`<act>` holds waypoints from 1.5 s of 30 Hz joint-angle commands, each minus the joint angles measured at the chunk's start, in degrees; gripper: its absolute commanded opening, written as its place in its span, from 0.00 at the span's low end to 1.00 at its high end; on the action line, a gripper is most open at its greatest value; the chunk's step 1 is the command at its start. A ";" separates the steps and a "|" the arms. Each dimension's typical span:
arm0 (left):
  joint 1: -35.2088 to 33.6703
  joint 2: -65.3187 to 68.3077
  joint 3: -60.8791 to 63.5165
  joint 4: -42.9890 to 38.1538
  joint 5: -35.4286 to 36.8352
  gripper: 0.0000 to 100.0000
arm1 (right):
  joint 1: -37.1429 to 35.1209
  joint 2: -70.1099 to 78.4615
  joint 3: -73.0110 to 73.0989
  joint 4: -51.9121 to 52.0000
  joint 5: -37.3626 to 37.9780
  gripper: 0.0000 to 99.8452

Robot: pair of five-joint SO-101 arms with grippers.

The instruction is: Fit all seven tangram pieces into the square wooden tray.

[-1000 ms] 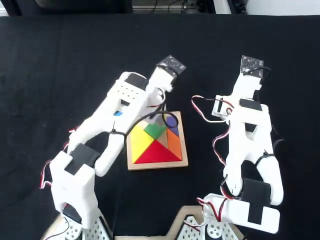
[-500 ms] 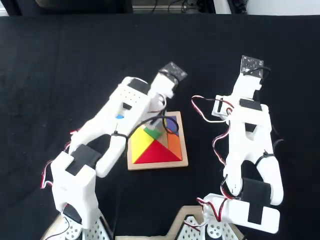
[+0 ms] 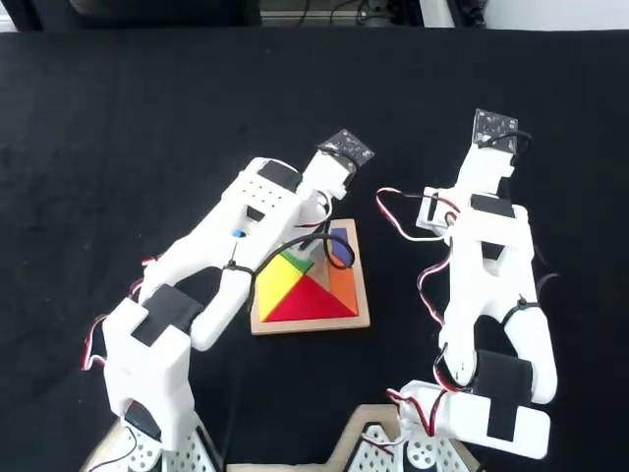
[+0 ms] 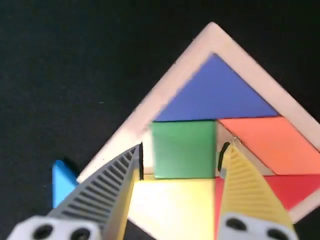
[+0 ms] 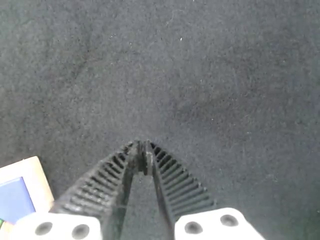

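Note:
The square wooden tray (image 3: 311, 324) lies between the two arms. It holds a yellow triangle (image 3: 277, 285), a red triangle (image 3: 311, 303), an orange piece (image 3: 342, 280), a green square (image 4: 183, 149) and a dark blue triangle (image 4: 216, 93). My left gripper (image 4: 181, 156) hangs open just over the tray, one finger on each side of the green square, which lies flat in its slot. A light blue piece (image 4: 62, 181) rests on the cloth just outside the tray's rim (image 4: 165, 82). My right gripper (image 5: 143, 150) is shut on nothing, over bare cloth beside a tray corner (image 5: 22, 175).
The left arm (image 3: 260, 211) covers the tray's far left part in the high view. The right arm (image 3: 486, 236) stands right of the tray, with loose red and white wires (image 3: 413, 211) beside it. Black cloth (image 3: 147, 118) covers the table all around.
The left arm has moved a little down over the tray, hiding more of the green square in the high view. The right arm has not moved.

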 commanded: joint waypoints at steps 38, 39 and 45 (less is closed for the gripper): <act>-16.04 -2.81 -4.26 -1.23 -4.48 0.26 | -0.53 -0.13 -2.07 -0.97 0.53 0.01; -16.84 -3.43 -5.67 0.79 -4.66 0.26 | -0.53 -0.13 -2.07 -0.97 0.53 0.01; -19.74 -4.92 -8.13 6.86 -13.54 0.26 | -0.53 -0.13 -2.07 -0.97 0.53 0.01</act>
